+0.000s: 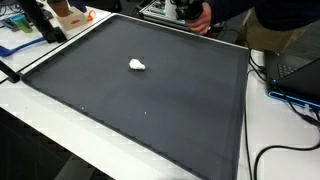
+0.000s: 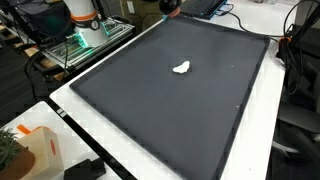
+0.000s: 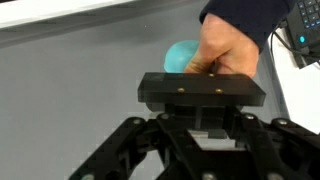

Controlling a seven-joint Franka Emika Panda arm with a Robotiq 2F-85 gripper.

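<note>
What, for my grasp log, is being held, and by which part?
A person's hand clasps a teal round thing by its side; whether the half-open gripper grips anything is hidden.

A small white lump (image 1: 137,65), perhaps tissue, lies on the dark mat (image 1: 150,115); a laptop (image 1: 298,72) sits just beside.

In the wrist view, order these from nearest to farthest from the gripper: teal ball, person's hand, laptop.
1. teal ball and person's hand, just ahead of the gripper: too close to call.
2. laptop, top right corner.
</note>
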